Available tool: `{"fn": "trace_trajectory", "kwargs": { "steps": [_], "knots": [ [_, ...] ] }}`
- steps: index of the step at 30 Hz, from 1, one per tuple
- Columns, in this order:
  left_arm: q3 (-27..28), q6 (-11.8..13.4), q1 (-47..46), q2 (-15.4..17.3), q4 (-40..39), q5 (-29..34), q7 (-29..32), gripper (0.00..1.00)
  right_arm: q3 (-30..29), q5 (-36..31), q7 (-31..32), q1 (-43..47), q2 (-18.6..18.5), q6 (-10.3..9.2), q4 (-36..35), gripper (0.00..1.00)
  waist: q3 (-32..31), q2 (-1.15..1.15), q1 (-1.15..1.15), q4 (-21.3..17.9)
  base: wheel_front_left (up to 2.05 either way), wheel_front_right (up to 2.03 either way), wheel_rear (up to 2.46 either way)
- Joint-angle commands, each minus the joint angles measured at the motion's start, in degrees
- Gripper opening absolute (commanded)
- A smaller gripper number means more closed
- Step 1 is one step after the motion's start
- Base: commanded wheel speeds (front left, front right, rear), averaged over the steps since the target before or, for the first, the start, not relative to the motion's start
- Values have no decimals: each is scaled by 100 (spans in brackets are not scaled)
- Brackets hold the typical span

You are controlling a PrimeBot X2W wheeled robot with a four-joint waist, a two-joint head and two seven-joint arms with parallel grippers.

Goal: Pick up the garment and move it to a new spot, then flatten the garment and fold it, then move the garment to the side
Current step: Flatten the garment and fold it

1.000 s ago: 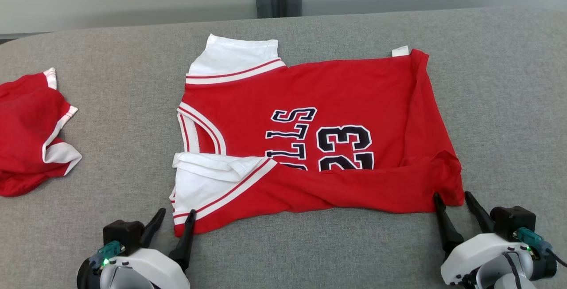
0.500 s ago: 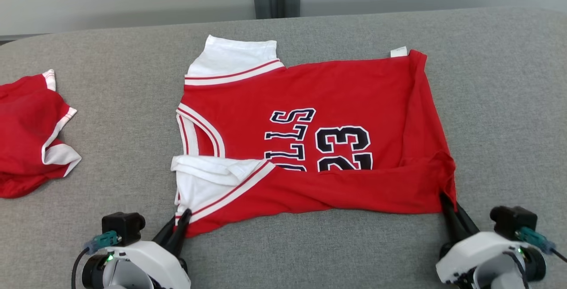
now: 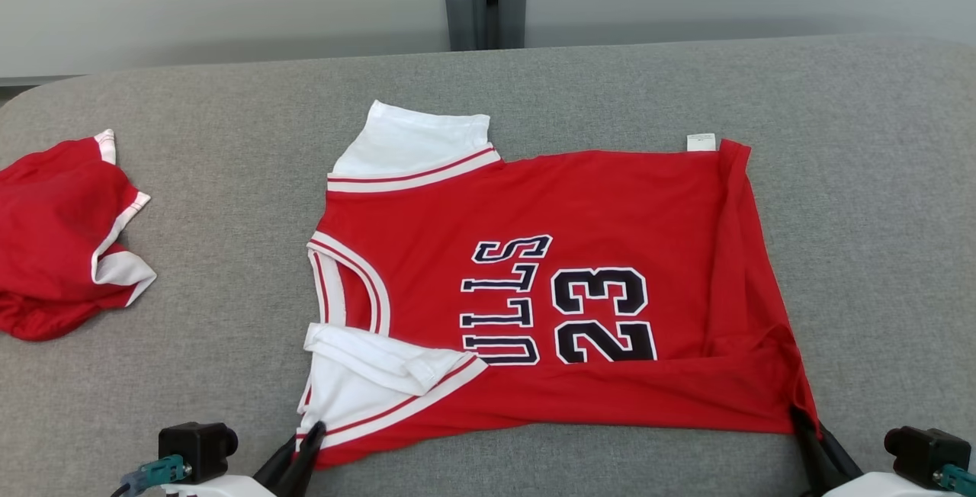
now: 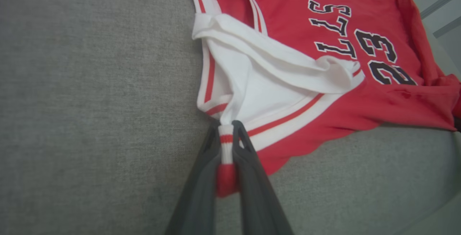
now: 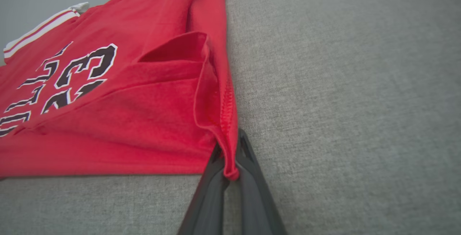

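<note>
As left gripper and right gripper pinch corners, garment beyond

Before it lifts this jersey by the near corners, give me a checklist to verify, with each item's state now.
1. Left gripper shut on the jersey, white-striped corner: ok.
2. Right gripper shut on the red hem corner: ok.
3. Near edge lying flat: not ok, folded over the lettering.
4. Near white sleeve smooth: not ok, bunched.
5. Second red garment apart from the jersey: ok.
6. Both fabric layers caught in each grip: cannot tell.
</note>
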Motion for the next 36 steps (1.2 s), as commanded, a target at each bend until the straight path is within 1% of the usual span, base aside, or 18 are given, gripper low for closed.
{"fn": "trace_trajectory", "kwargs": {
  "steps": [1, 2, 3, 4, 9, 11, 15, 18, 23, 27, 36],
  "knots": [
    [51, 39, 27, 38, -88, -34, -28, 0, -79, -11, 68, 64, -8, -2, -30, 4, 0, 0, 0, 21, 0, 0, 0],
    [75, 51, 12, 20, -128, -24, -86, 35, -97, 4, 50, 90, 22, -1, -97, 28, 2, 0, 0, 36, 0, 0, 0],
    [88, 74, -25, 10, -150, 10, -138, 84, -125, -30, 36, 113, 37, -1, -160, 100, 8, 0, 0, 47, 0, 0, 0],
    [86, 88, -59, 4, -139, 46, -180, 100, -166, -60, 57, 134, 46, -1, -201, 100, 13, 0, 0, 53, 0, 0, 0],
    [238, 186, -323, -39, -169, 278, -703, 100, -566, -330, -125, 65, 93, -1, -545, 100, 35, 0, 0, 26, 0, 0, 0],
    [271, 197, -356, -49, -180, 302, -819, 100, -647, -386, -180, 36, 100, -1, -636, 100, 36, 0, 0, 16, 0, 0, 0],
    [435, 261, -620, -84, -339, 480, -1333, 100, -936, -712, -400, -127, 158, -1, -1132, 100, 53, 0, 0, -26, 0, 0, 0],
    [531, 314, -823, -33, -444, 652, -1610, 100, -1066, -979, -506, -288, 219, -1, -1523, 100, 63, 0, 0, -54, 0, 0, 0],
    [560, 502, -1133, 133, -513, 1068, -1837, 100, -937, -1389, -414, -521, 302, -1, -2015, 100, 53, 0, 0, -66, 0, 0, 0],
    [511, 623, -1305, 92, -584, 1225, -1862, 100, -747, -1540, -287, -594, 362, -1, -2186, 100, 40, 0, 0, -17, 0, 0, 0],
    [391, 595, -1493, 14, -425, 1225, -1886, 100, -600, -1561, -217, -546, 418, -1, -2185, 100, 78, 0, 0, 56, 0, 0, 0]
  ]
}}
